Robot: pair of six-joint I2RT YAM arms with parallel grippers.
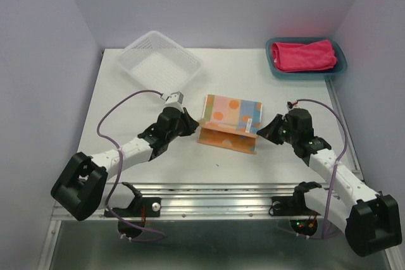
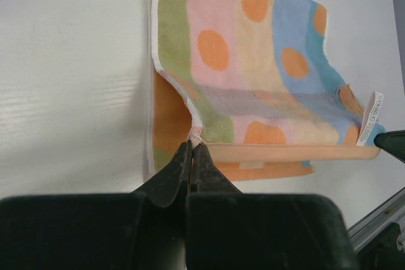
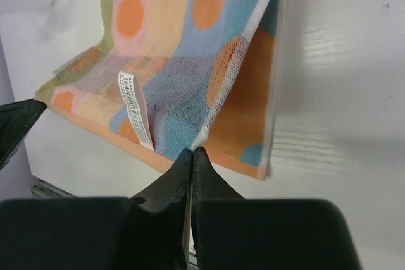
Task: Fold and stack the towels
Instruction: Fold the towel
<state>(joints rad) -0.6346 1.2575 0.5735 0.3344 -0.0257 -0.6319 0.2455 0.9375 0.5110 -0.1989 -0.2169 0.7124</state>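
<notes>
The left gripper [image 2: 192,151] and the right gripper [image 3: 192,154] each pinch tight a near corner of the spotty towel [image 1: 231,117] in the middle of the table [image 1: 278,93] — so move both together, level and slow, and lay the edges even.

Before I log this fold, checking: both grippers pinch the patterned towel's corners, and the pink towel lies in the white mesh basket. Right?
No: the pink towel lies in the teal tray, as the top view shows. The rest holds.
</notes>
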